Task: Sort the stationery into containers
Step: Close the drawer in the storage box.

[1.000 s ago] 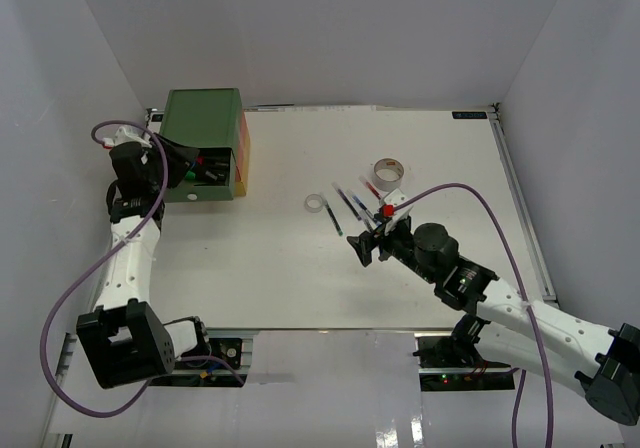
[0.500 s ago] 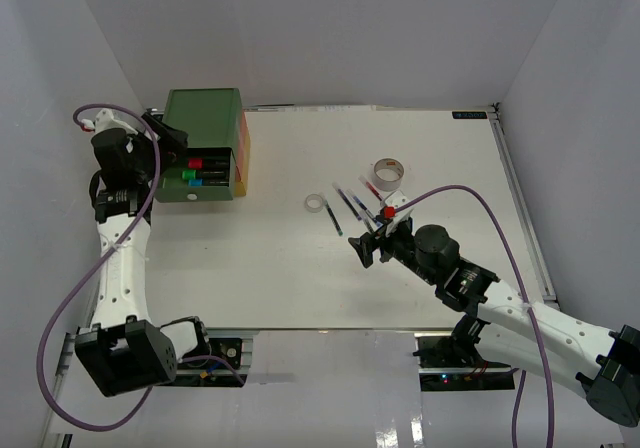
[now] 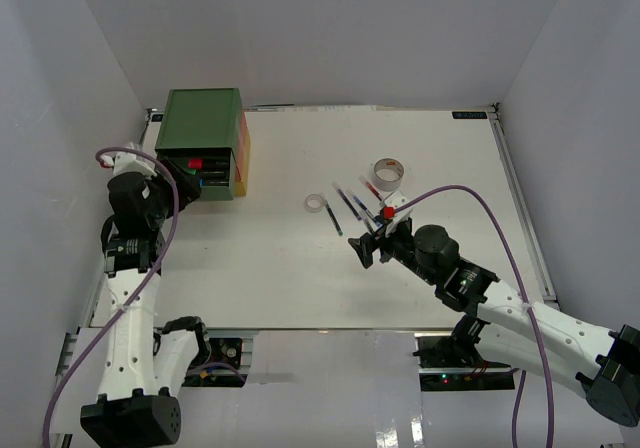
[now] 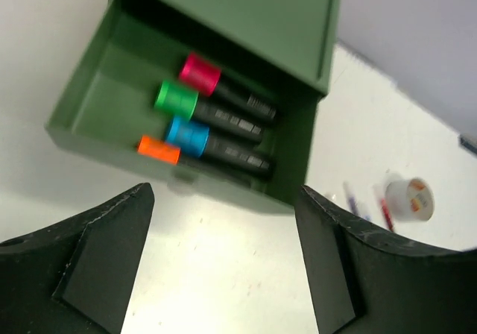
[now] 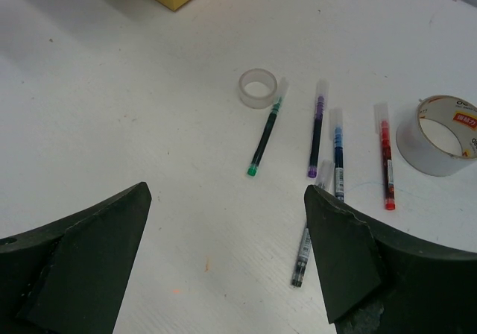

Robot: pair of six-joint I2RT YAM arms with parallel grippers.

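The left arm has dropped back toward the near edge since half a second ago, and from above its wrist now hides part of the open drawer. The right arm hasn't budged. The left claw point(image 4: 223, 198) hangs spread wide with nothing in it, just in front of the green drawer point(image 4: 97, 103). That drawer stands pulled out from the top of the chest point(image 3: 205, 123) at the far left of the surface point(image 3: 270, 278). Inside lie four black markers point(image 4: 223, 118) side by side. The pink cap point(image 4: 199, 74) sits deepest, then the green cap point(image 4: 176, 98) and the blue cap point(image 4: 186, 135). The orange cap point(image 4: 159, 149) is nearest the drawer's front wall.

Over on the right, the right claw point(image 5: 227, 192) is spread wide too and empty, hovering over bare surface short of the loose stationery. The thin pens point(image 5: 317, 136) lie roughly parallel: green, purple, blue, red, with a fifth dark one nearer the claw. The clear tape ring point(image 5: 257, 88) sits just beside the green pen's far end. The grey tape roll point(image 5: 440, 136) stands just right of the red pen.
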